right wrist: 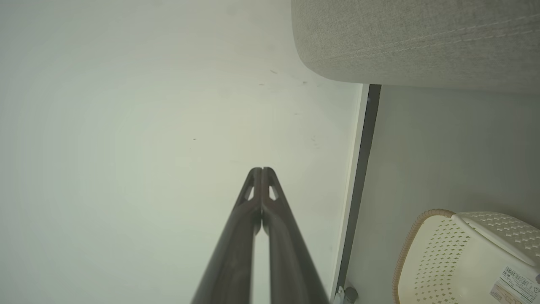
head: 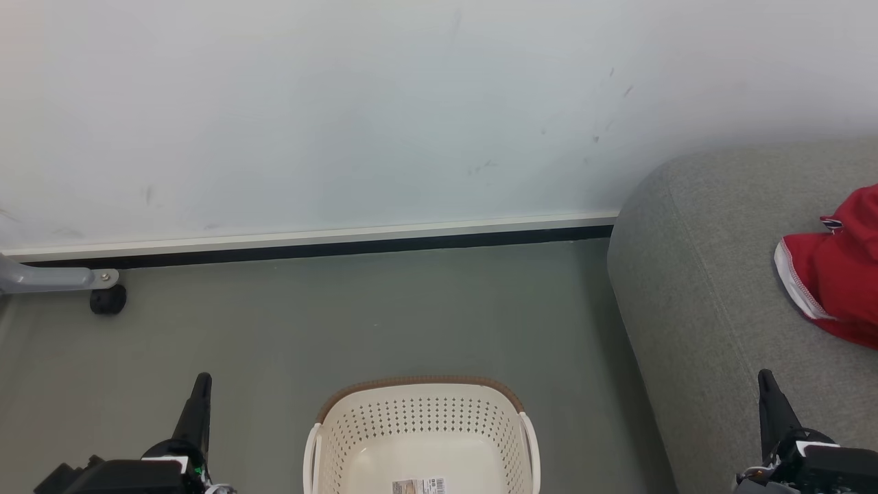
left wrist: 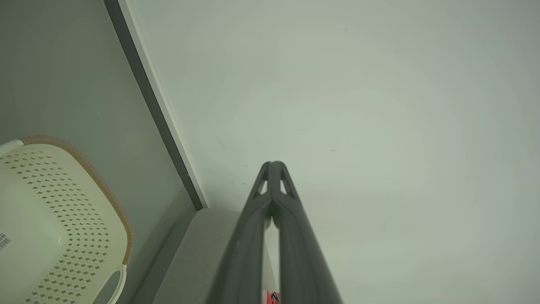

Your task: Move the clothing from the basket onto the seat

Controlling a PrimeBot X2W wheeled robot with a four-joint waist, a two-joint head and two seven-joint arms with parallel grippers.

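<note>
From the head, the left gripper [head: 203, 379] at the near left is shut tight with nothing in it. Its arm is low, and its fingers point at the far wall [head: 343, 116]. The right gripper [head: 765, 377] at the near right is shut the same way, above the seat [head: 699, 302]. The basket [head: 420, 381] sits on the floor [head: 343, 315] between them. The red clothing [head: 840, 281] lies on the seat, far right.

From the left wrist, the fingertips [left wrist: 278, 169] touch each other in the air.

From the right wrist, the fingertips [right wrist: 267, 174] are pressed together too.
</note>
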